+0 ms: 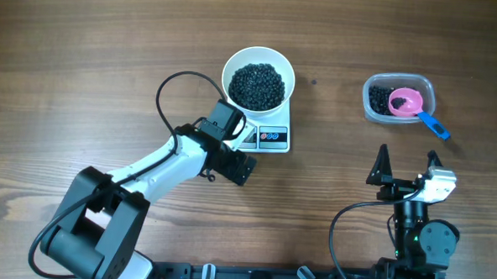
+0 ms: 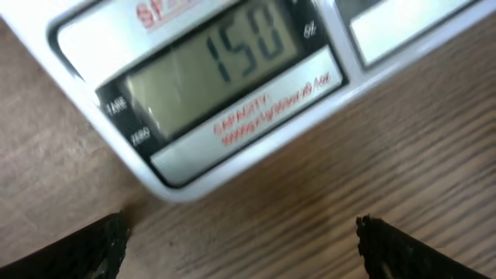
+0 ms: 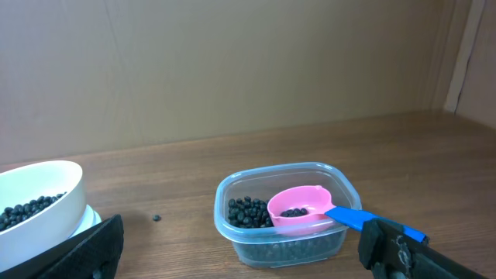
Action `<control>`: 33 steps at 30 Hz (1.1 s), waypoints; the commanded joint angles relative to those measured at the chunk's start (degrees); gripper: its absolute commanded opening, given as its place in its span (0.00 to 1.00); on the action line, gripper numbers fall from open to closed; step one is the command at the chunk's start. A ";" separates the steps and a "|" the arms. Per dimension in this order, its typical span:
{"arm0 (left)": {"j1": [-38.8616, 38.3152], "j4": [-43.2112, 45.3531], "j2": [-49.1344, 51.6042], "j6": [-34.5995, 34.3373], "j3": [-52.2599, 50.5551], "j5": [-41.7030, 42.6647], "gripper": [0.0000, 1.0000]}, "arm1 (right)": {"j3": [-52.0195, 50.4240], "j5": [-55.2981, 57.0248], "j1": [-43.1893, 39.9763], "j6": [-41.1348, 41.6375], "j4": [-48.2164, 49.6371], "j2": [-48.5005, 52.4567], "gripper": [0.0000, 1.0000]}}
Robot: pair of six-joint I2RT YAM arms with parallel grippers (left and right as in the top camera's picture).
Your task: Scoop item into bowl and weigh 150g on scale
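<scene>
The white bowl (image 1: 259, 57) stands on the small white scale (image 1: 274, 139), filled with the black beans (image 1: 257, 85). Up close in the left wrist view, the scale's display (image 2: 217, 70) reads 150. My left gripper (image 1: 236, 143) hovers just off the scale's front left corner, open and empty, its black fingertips (image 2: 108, 244) spread over bare wood. My right gripper (image 1: 407, 159) is open and empty near the front right, short of the clear tub. In the right wrist view the bowl (image 3: 39, 201) sits at the left edge.
A clear plastic tub (image 1: 376, 111) at the back right holds more beans (image 3: 246, 211) and a pink scoop (image 3: 298, 208) with a blue handle (image 1: 434, 125) sticking out over its rim. One stray bean (image 3: 156, 218) lies on the wood between bowl and tub.
</scene>
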 commanded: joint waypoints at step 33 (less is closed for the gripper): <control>28.37 -15.56 -79.08 -3.58 1.16 5.64 1.00 | -0.04 0.98 0.17 -0.26 0.09 -0.46 1.00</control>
